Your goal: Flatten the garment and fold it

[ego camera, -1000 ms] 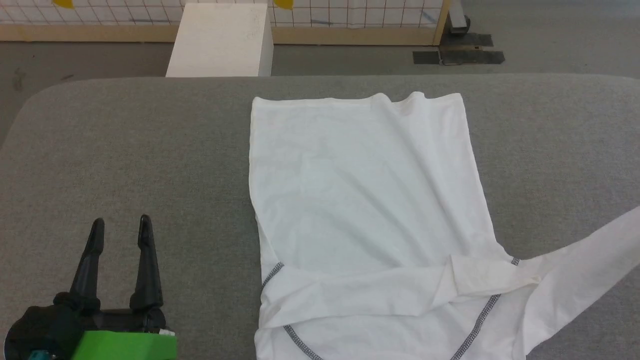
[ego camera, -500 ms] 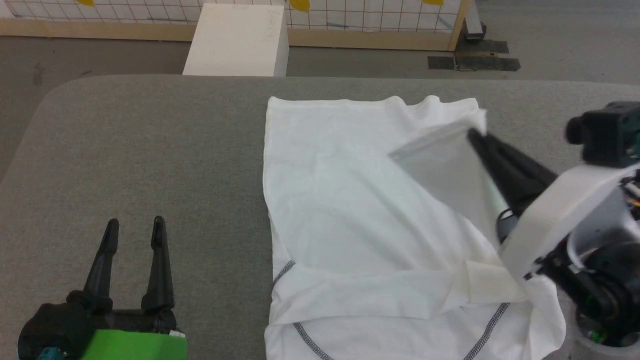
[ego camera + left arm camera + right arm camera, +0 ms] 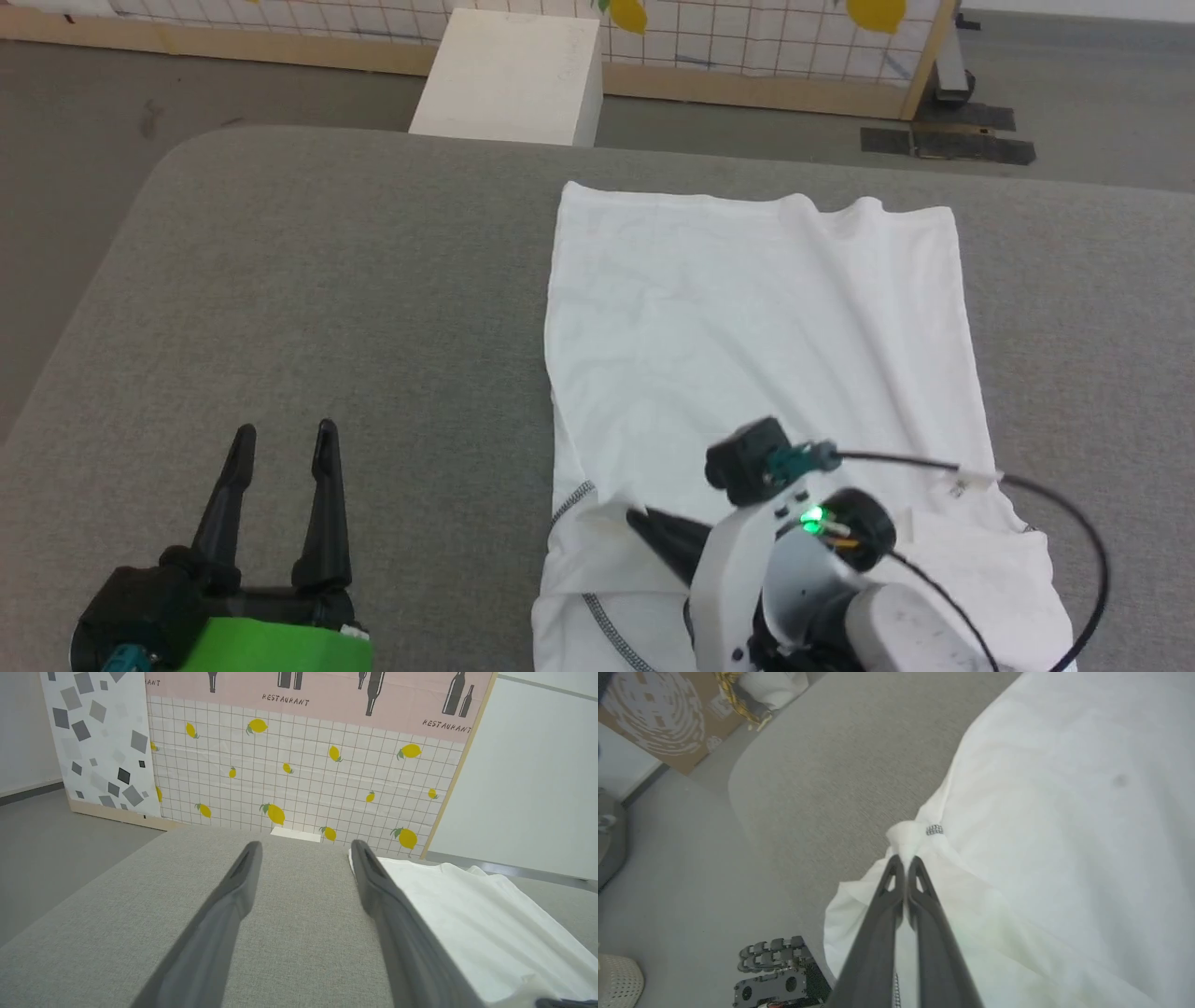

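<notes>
Garment lies flat on the desk, right jaws clamped on its cloth at 7 o'clock, left jaws gaping empty; folding looks well under way.

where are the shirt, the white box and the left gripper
shirt (image 3: 747, 308), head view, middle of its flat body panel
white box (image 3: 509, 75), head view, its top face
left gripper (image 3: 286, 431), head view, midway between its open fingertips
</notes>
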`<state>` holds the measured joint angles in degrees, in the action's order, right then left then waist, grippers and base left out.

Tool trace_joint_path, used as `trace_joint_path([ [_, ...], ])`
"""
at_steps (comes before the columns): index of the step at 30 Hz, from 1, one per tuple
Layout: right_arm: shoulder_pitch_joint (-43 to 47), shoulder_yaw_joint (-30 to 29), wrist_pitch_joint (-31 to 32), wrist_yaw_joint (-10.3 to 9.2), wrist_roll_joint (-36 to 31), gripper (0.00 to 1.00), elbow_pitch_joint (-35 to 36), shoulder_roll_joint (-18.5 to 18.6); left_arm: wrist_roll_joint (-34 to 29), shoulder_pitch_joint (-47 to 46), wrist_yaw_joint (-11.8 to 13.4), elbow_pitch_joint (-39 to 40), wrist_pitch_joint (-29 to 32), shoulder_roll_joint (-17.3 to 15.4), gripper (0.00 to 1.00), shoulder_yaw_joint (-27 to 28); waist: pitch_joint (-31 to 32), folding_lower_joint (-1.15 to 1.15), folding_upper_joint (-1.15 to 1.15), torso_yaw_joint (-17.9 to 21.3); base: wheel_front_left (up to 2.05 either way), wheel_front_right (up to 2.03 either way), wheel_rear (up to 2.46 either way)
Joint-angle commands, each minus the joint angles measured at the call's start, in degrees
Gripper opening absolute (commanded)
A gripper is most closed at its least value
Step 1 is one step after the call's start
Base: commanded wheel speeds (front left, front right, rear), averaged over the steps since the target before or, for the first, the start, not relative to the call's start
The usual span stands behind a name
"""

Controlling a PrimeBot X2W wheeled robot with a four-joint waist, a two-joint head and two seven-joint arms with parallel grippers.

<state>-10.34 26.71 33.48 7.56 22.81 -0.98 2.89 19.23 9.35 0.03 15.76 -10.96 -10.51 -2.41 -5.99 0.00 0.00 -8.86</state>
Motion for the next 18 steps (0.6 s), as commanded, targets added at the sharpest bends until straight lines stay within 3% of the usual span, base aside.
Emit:
trace_joint_path([
  [1, -0.42, 0.35, -2.74, -0.08, 0.18, 0.00, -3.86, -0.01, 0.11, -0.46, -0.21, -0.24, -0.42, 0.35, 1.00, -0.11, 0.15, 0.00, 0.00, -0.50, 0.00, 0.00, 0.00],
  [4, -2.59, 1.72, -8.04, -0.08, -0.32, 0.00, -11.40, -0.01, 0.15, -0.64, -0.27, -0.54, -0.45, 0.32, 1.00, -0.38, 0.13, 0.00, 0.00, -0.85, 0.00, 0.00, 0.00],
  [5, -3.51, 2.18, -9.86, -0.08, -0.24, 0.16, -13.74, -0.01, 0.17, -0.71, -0.28, -0.58, -0.43, 0.29, 1.00, -0.46, 0.08, 0.00, 0.00, -0.96, 0.00, 0.00, 0.00],
  [6, -4.56, 2.89, -11.49, -0.08, -0.55, 0.62, -15.58, -0.01, 0.18, -0.79, -0.26, -0.61, -0.39, 0.25, 1.00, -0.51, 0.01, 0.00, 0.00, -1.05, 0.00, 0.00, 0.00],
  [7, -5.31, 3.31, -12.64, -0.08, -0.37, 1.00, -16.69, -0.01, 0.18, -0.86, -0.24, -0.62, -0.36, 0.21, 1.00, -0.54, -0.01, 0.00, 0.00, -1.09, 0.00, 0.00, 0.00],
  [13, -9.74, 4.54, -13.32, -0.08, 3.04, 1.00, -16.96, -0.01, 0.38, -1.05, 0.07, -0.39, -0.20, -0.13, 1.00, -0.25, 0.12, 0.00, 0.00, 0.25, 0.00, 0.00, 0.00],
  [18, -9.92, -4.21, -11.07, -0.08, 0.78, 1.00, -9.60, 0.00, 0.58, -0.75, 0.31, 0.27, -0.17, -0.40, 1.00, -0.01, 0.82, 0.00, 0.00, 2.24, 0.00, 0.00, 0.00],
])
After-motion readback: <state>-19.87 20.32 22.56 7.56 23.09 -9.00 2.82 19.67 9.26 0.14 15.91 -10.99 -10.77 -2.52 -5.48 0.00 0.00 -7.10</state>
